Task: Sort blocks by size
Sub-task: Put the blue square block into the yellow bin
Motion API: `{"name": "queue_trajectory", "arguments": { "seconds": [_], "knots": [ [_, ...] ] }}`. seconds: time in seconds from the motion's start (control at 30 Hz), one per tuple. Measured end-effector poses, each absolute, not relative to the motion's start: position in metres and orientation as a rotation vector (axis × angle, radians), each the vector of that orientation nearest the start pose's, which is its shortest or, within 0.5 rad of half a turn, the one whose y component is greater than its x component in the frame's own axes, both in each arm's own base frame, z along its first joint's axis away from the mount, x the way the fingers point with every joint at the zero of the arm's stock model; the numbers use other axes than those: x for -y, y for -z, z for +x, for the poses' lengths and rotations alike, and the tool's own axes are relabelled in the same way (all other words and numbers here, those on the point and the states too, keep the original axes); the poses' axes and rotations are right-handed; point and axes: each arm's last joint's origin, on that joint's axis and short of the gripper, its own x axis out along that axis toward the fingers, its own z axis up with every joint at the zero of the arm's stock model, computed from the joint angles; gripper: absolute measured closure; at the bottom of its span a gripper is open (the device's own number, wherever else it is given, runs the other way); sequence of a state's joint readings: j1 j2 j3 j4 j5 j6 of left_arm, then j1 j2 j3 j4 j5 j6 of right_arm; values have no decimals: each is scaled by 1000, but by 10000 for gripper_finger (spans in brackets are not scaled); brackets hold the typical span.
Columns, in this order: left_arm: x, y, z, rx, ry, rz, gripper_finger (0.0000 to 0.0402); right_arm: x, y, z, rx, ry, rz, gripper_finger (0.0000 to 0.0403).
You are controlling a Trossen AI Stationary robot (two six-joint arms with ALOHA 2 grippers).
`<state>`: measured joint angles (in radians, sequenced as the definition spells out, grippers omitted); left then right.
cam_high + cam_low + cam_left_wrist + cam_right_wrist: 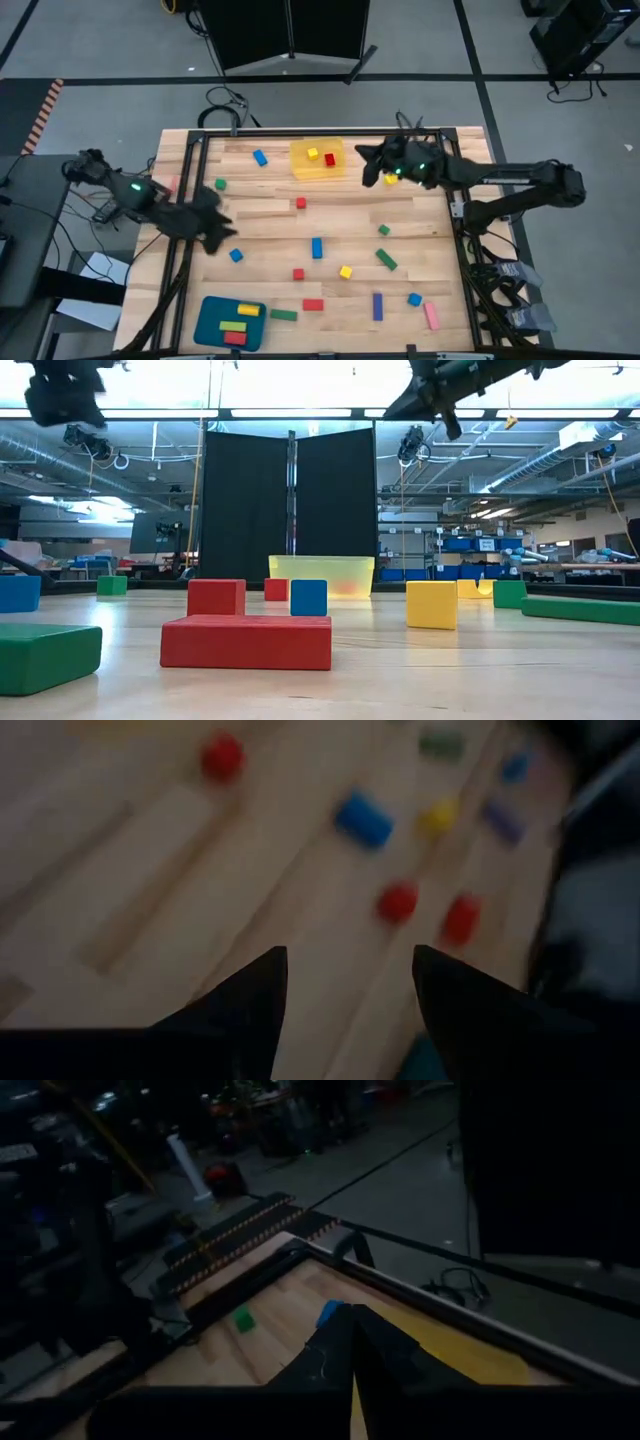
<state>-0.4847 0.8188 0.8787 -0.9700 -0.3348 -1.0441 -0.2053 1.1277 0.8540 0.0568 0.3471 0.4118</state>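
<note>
Small painted blocks lie scattered flat on the wooden table (420, 215), among them a blue bar (317, 247), a red cube (301, 203) and a purple bar (378, 306). My left gripper (222, 232) hangs open and empty above the table's left part, beside a blue cube (236, 255); its wrist view (350, 982) shows bare wood between the fingers. My right gripper (368, 166) is shut and raised at the right side of the yellow tray (305, 170), near a yellow arch-shaped block that lies on the table. Its fingers meet at a point (351, 1342).
The translucent yellow tray at the far middle holds a yellow cube (312, 153) and a red cube (329, 159). A teal tray (210, 318) at the near left holds yellow, green and red bars. A black frame runs along the table's edges.
</note>
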Motion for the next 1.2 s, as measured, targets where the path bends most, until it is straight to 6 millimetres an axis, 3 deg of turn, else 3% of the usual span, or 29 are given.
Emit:
{"name": "queue_trajectory", "arguments": {
  "seconds": [0.2,0.37,0.47,0.63,0.8,1.0,1.2],
  "knots": [
    [61,-252,179,-1119,-382,-505,179,69,-333,223,-82,462,336,392],
    [50,-221,207,-1316,-541,-767,171,65,-348,205,-22,353,341,369],
    [47,-215,216,-1367,-557,-853,153,63,-355,195,-3,297,321,370],
    [47,-216,217,-1366,-557,-857,106,63,-362,182,29,292,321,390],
    [46,-209,210,-1431,-554,-753,69,64,-362,181,25,273,328,394],
    [44,-187,199,-1498,-530,-713,70,64,-363,181,30,269,350,365],
    [47,-180,200,-1493,-461,-764,82,64,-363,181,33,276,350,373]
  ]
}}
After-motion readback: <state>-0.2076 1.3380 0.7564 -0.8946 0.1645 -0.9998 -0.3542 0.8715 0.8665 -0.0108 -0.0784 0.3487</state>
